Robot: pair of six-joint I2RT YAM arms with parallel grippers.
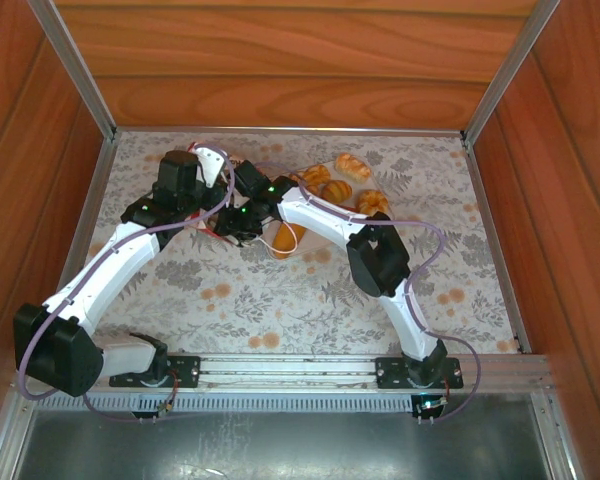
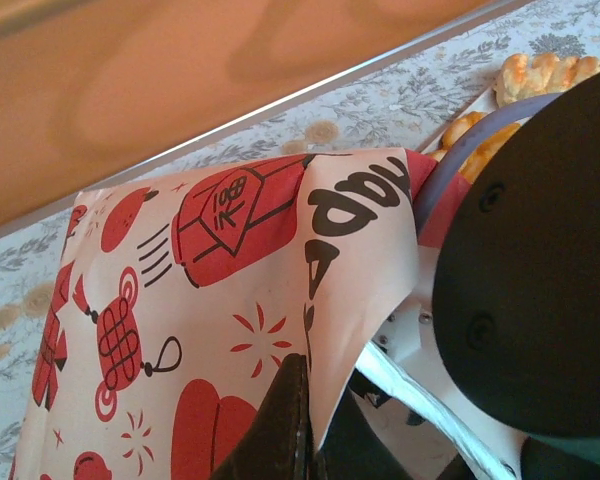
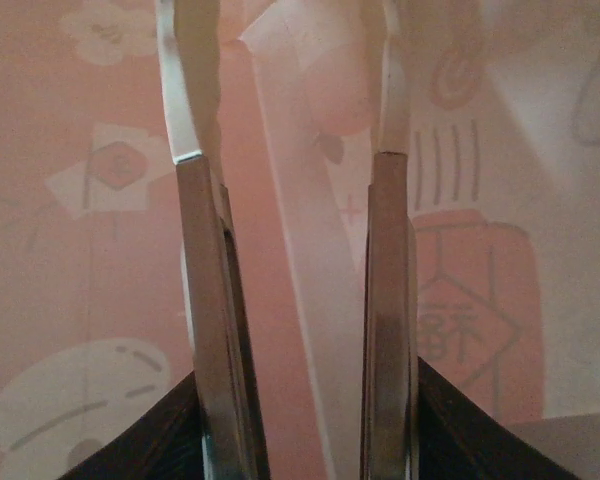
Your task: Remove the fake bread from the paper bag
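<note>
With the red-printed white paper bag point(image 2: 230, 300) pinched at its rim by the closed left gripper point(image 2: 298, 420) and glossy golden toy pastries point(image 1: 337, 190) lying beside it, the right gripper point(image 3: 292, 90), inside with jaws partly open and empty, should be lowered onto any remaining piece before being closed.

On the table point(image 1: 280, 310), the paper bag point(image 1: 212, 160) sits toward eleven o'clock. Four pieces of fake bread point(image 1: 337, 190) cluster at its three o'clock. A fifth piece point(image 1: 288, 240) lies at its four o'clock. The right gripper point(image 3: 290, 80) reaches inside the bag.
</note>
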